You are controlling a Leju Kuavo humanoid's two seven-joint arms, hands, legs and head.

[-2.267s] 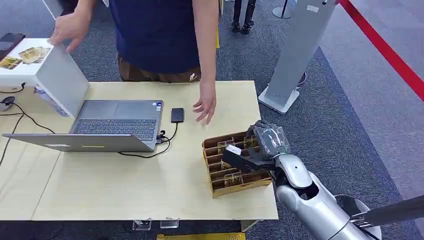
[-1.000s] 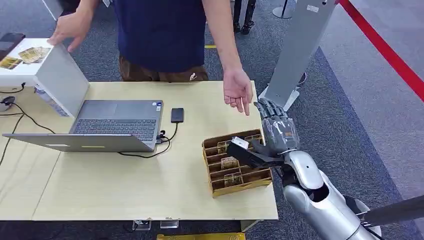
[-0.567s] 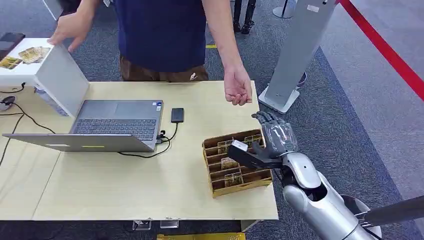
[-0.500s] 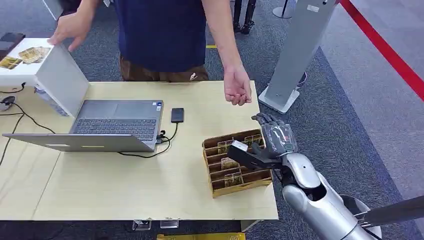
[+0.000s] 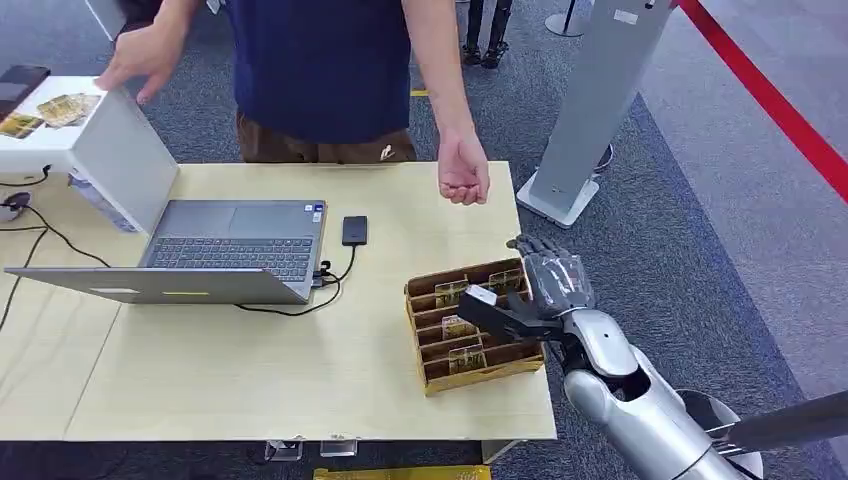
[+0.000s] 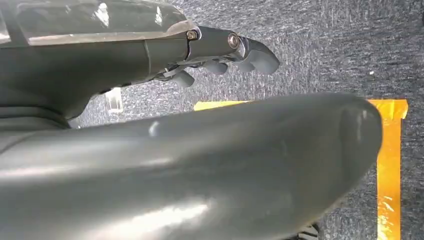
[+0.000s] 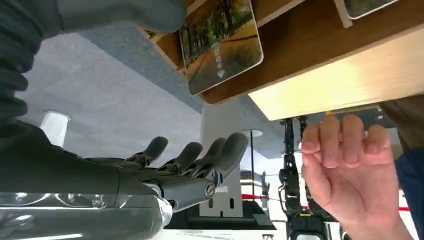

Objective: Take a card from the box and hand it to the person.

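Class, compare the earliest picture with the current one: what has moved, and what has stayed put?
The person's hand lifted off the light wooden table, reached toward the robot, then drew back and curled. The right hand rose from the brown slotted cardboard box, fingers opening, then eased down a little. The silver laptop and small black device stayed.

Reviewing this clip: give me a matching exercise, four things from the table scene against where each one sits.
Things:
1. laptop
2. card box
3. phone
4. right robot hand

Places:
A. lying flat just beside the laptop's far right corner
B. open on the table's left half
C. over the card box's right end
D. near the table's front right corner

Pairs: 1-B, 2-D, 3-A, 4-C
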